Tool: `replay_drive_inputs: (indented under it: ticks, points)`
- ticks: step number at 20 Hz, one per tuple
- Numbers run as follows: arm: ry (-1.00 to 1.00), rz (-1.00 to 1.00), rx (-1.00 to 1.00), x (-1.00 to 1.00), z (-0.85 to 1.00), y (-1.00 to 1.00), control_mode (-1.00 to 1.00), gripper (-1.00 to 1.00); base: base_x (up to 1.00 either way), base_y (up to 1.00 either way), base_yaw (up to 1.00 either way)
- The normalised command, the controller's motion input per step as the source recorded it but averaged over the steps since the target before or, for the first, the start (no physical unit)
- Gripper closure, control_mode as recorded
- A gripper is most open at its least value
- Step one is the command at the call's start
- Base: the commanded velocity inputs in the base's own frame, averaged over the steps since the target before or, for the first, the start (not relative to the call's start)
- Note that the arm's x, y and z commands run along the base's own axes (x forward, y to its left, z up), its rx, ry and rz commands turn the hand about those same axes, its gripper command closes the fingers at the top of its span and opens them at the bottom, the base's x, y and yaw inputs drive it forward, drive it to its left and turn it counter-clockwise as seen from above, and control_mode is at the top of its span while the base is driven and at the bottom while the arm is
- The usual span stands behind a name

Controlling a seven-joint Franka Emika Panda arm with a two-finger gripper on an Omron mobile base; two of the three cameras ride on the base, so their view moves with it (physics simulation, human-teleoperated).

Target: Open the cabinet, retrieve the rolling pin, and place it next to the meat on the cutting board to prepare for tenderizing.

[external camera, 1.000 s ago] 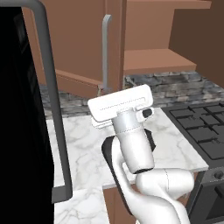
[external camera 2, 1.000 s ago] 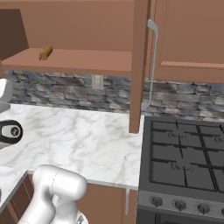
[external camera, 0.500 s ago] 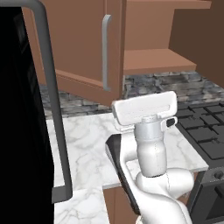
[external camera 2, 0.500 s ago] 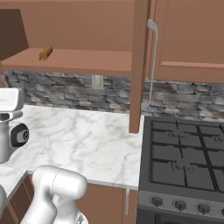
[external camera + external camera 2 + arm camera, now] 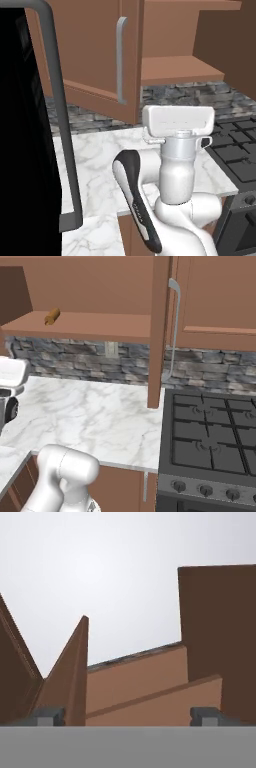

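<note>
A white marble surface (image 5: 95,416) runs beneath a grey stone backsplash (image 5: 75,353), with a black stove (image 5: 212,431) at its right end. Above hangs the brown cabinet (image 5: 90,286), both doors swung open; the left door's silver handle (image 5: 120,60) faces the left base camera. The rolling pin (image 5: 52,316) lies on the cabinet's shelf (image 5: 85,326), toward its left end. The tool (image 5: 127,714) points up at the open cabinet, tips wide apart, holding and touching nothing.
</note>
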Motion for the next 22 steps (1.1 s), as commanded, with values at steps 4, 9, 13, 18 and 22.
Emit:
replay_drive_inputs:
  ticks: [4, 9, 13, 18, 22]
  points:
    - [0.08, 0.01, 0.15, -0.19, 0.29, -0.21, -1.0, -1.0, 0.0, 0.0, 0.0]
    - [0.09, 0.04, 0.14, -0.04, 0.29, -0.19, -1.0, -1.0, 0.0, 0.0, 0.0]
    - [0.08, 0.05, 0.12, 0.0, 0.21, -0.18, -1.0, -1.0, 0.0, 0.0, 0.0]
    - [0.15, 0.17, 0.17, 0.24, 0.07, -0.01, -1.0, -1.0, 0.0, 0.0, 0.0]
    - [0.15, 0.37, 0.21, 0.49, 0.0, 0.0, -1.0, -1.0, 0.0, 0.0, 0.0]
